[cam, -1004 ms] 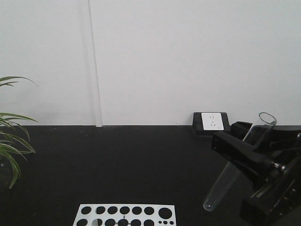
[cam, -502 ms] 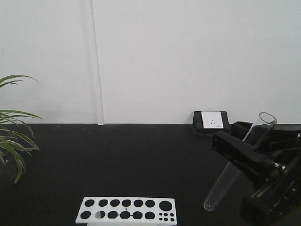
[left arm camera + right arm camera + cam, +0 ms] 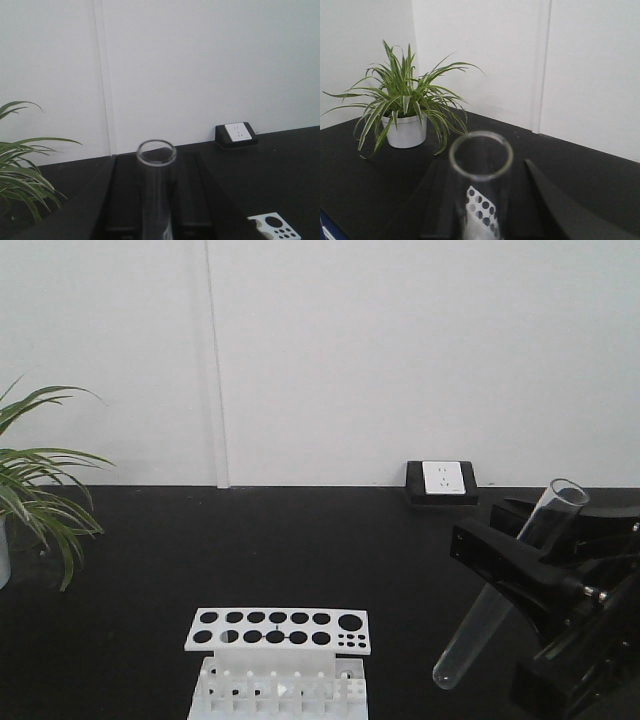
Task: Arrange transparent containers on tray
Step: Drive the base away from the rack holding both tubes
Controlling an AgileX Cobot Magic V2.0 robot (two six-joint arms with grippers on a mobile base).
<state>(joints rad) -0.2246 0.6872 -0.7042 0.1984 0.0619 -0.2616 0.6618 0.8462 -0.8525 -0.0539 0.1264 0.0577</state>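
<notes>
White wall (image 3: 400,340) backs a black desk (image 3: 250,550) with a power socket (image 3: 441,480) at the seam. The front view has shifted over the last second. The white holed rack (image 3: 277,630), earlier only a top plate at the bottom edge, now sits higher in frame with its lower tiers showing. The potted plant (image 3: 40,490) has come further in from the left, and the socket has slid up and left.

The right claw (image 3: 495,540) keeps its place in that view, so I judge that the mobile base or camera is moving, not the arm. It stays clamped on a test tube (image 3: 480,625), which hangs tilted in the air with its rounded end down and its rim up, well to the right of the rack.

From the left wrist, a second test tube (image 3: 156,190) rises between the fingers of the left claw (image 3: 156,165). It looks gripped, though the contact lies below the frame.

The yellow tray appears in no view. Both tubes are therefore still being carried rather than placed. The shift probably serves to bring the robot round toward wherever the tray sits, and arranging has yet to start for these two.
</notes>
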